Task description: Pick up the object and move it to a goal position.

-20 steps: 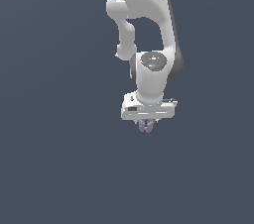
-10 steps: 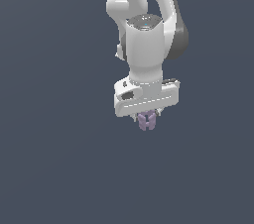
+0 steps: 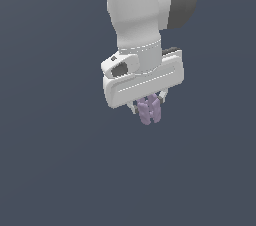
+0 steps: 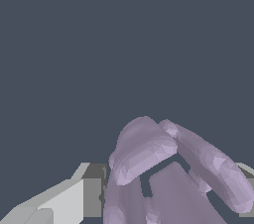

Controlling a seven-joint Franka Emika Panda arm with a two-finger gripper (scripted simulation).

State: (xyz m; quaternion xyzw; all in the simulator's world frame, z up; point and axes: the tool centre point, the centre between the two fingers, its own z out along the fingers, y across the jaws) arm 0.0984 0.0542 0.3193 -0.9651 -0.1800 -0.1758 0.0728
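Observation:
The object (image 3: 149,111) is a small pale lilac lumpy shape with rounded lobes, hanging just below the white gripper body in the exterior view. My gripper (image 3: 148,104) is shut on the object, with short fingers pressed against its sides. The white arm rises above it toward the upper frame edge. In the wrist view the object (image 4: 163,168) fills the lower middle, its lobes bulging outward. One finger (image 4: 92,193) shows beside it and the other finger is mostly hidden behind a lobe.
A flat, uniform dark blue-grey background surrounds the arm in both views. No other objects, containers or edges show.
The arm and the held object have grown larger in the exterior view and shifted slightly, moving nearer the camera. The grip on the object has stayed the same.

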